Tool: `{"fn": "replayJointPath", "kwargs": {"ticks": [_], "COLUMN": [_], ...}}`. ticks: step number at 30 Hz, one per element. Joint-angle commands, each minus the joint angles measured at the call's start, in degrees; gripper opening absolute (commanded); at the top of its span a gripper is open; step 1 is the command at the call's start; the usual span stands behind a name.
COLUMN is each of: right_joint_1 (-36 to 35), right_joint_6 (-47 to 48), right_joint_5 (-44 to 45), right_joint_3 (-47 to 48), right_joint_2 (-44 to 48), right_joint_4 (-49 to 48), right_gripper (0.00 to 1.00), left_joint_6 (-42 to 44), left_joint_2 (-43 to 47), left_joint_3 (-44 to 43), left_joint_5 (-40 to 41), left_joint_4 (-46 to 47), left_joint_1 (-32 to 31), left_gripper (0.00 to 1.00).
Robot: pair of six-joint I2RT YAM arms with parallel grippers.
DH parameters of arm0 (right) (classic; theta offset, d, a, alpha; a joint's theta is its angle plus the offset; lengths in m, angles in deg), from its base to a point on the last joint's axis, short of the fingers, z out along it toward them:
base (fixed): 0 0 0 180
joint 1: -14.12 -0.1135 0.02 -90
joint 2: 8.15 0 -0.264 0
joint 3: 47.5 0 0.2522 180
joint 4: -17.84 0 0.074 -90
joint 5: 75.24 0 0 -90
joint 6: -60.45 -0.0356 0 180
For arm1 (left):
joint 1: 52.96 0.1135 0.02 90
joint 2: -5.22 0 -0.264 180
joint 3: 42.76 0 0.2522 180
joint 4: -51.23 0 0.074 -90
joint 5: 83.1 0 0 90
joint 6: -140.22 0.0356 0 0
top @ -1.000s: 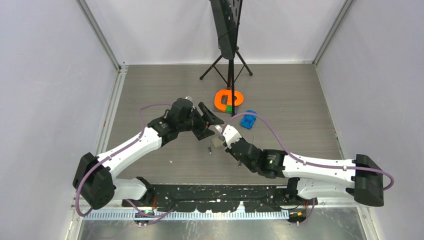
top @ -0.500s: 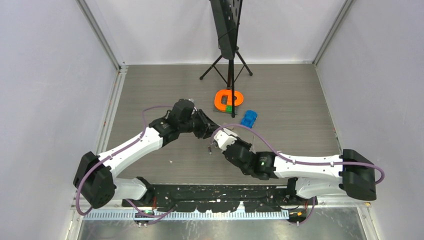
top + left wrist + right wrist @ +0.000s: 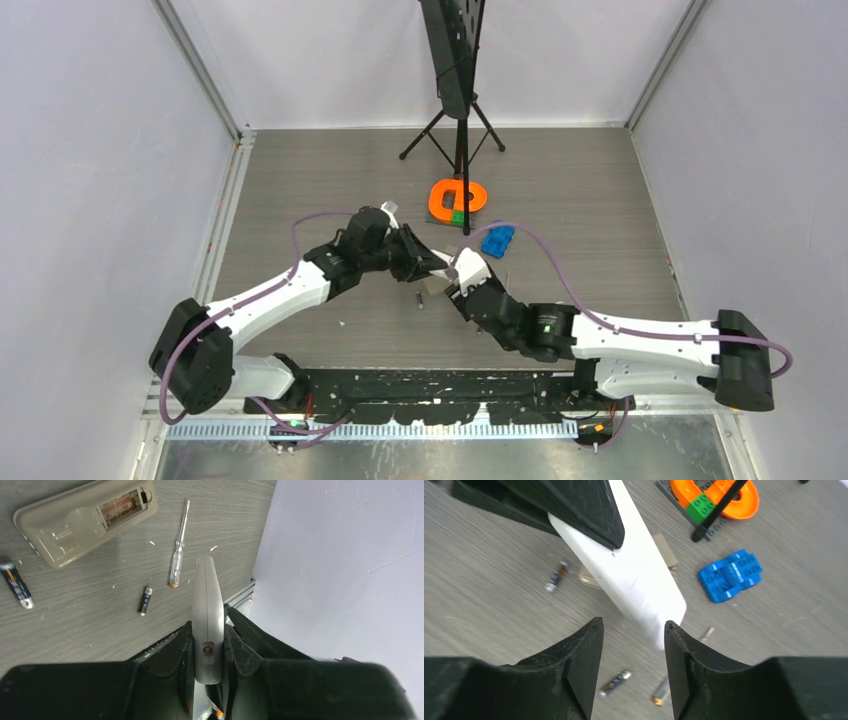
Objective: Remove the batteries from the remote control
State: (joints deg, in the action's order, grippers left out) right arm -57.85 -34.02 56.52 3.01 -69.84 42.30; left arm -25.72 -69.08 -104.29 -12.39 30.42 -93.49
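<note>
Now, your left gripper [image 3: 208, 630] is clenched on the white remote [image 3: 634, 575]. It pinches the remote edge-on across the thin sides and holds it up off the table [image 3: 90, 615], presumably so the far end sticks out free for the other arm. Your right gripper [image 3: 633, 630] is released, jaws apart, one on either side of that free end. I can't tell whether a finger touches it. From the way both arms meet over the middle of the table, I'd call this a handover or a regrip.

Down below, the beige remote [image 3: 85, 520] lies on its face with the bay uncovered, and one battery [image 3: 119, 505] shows inside it. A loose battery [image 3: 145, 600] rests on the wood near the handle of the screwdriver [image 3: 178, 547]. A second loose battery [image 3: 17, 582] sits close by one end of the beige remote. So you're not finished, as I read it: that cell in the bay wants lifting out.
</note>
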Motion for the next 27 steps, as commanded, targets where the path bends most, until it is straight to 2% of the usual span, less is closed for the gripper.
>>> {"fn": "replayJointPath", "kwargs": {"ticks": [1, 8, 11, 16, 21, 23, 27], "right_joint_1": [-0.42, 0.27, 3.34, 19.98, 32.63, 35.92, 39.57], "right_joint_6": [-12.05, -20.70, -26.71, -38.38, -46.32, -49.92, -59.20], "right_joint_5": [-5.33, -5.73, -7.19, -27.66, -45.14, -51.10, -59.41], "right_joint_3": [1.08, 1.25, 1.82, 1.27, -2.54, -4.73, -10.48], "right_joint_2": [5.01, 10.21, 12.07, 13.67, 14.03, 12.91, 9.71], "right_joint_4": [-3.64, -1.03, 0.77, 1.04, -5.60, -9.88, -25.86], "right_gripper": [0.55, 0.71, 0.76, 0.76, 0.76, 0.76, 0.76], "left_joint_6": [5.30, 10.41, 12.69, 15.97, 17.32, 17.47, 17.54], "left_joint_2": [3.68, 8.47, 10.85, 15.34, 18.91, 19.22, 18.26], "left_joint_3": [2.46, 7.51, 10.50, 14.92, 17.02, 17.15, 16.92], "left_joint_5": [2.14, 5.31, 5.66, 6.09, 1.04, -3.02, -10.84], "left_joint_4": [10.56, 14.51, 18.36, 20.01, 22.73, 24.37, 27.00], "left_joint_1": [-0.08, 0.02, 0.15, 1.28, 4.90, 6.83, 9.69], "left_gripper": [0.00, 0.00, 0.00, 0.00, 0.00, 0.00, 0.00]}}
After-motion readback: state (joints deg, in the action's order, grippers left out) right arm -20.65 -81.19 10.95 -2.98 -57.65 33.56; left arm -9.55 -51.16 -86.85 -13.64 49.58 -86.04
